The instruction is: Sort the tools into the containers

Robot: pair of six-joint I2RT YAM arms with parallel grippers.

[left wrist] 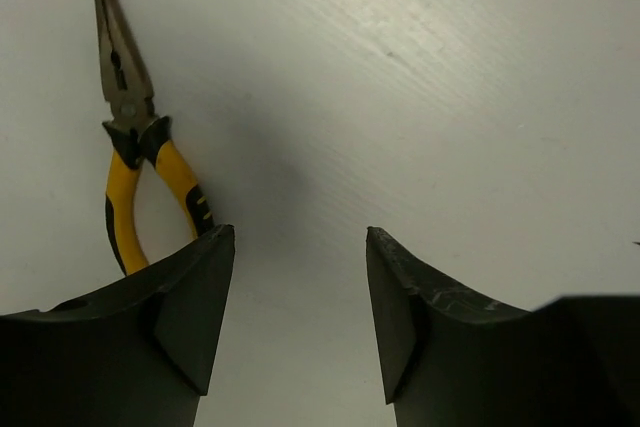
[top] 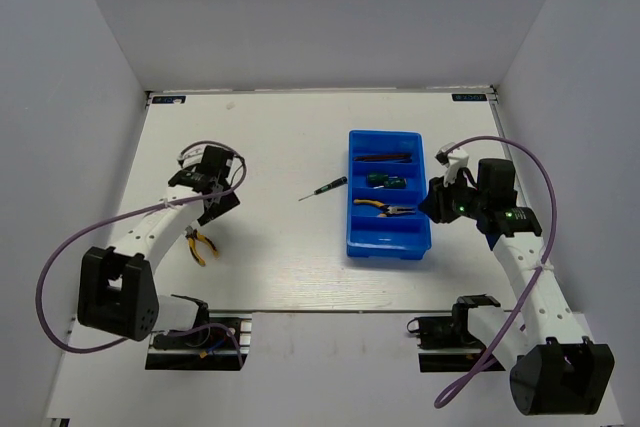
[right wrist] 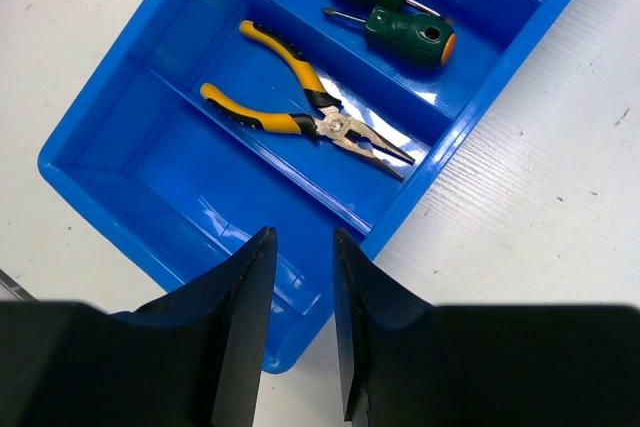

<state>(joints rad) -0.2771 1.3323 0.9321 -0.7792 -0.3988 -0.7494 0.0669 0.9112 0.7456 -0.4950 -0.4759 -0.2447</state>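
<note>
Yellow-handled pliers (left wrist: pixel 140 147) lie on the table (left wrist: pixel 450 97) just left of the left gripper (left wrist: pixel 300 247), whose jaws stand wide and empty. Right gripper (right wrist: pixel 303 242), jaws narrowly parted and empty, hangs at the rim of the blue tray (right wrist: pixel 150 172); second pliers (right wrist: pixel 310 122) lie one compartment beyond its fingertips.

The left tool (left wrist: pixel 298 239) stands wide apart, the right tool (right wrist: pixel 304 237) narrowly parted, apparently gripping nothing.

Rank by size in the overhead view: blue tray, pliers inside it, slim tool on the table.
1. Blue tray, far largest.
2-3. Pliers in the tray and slim tool look alike in length; pliers are wider, so roughly tied.
</note>
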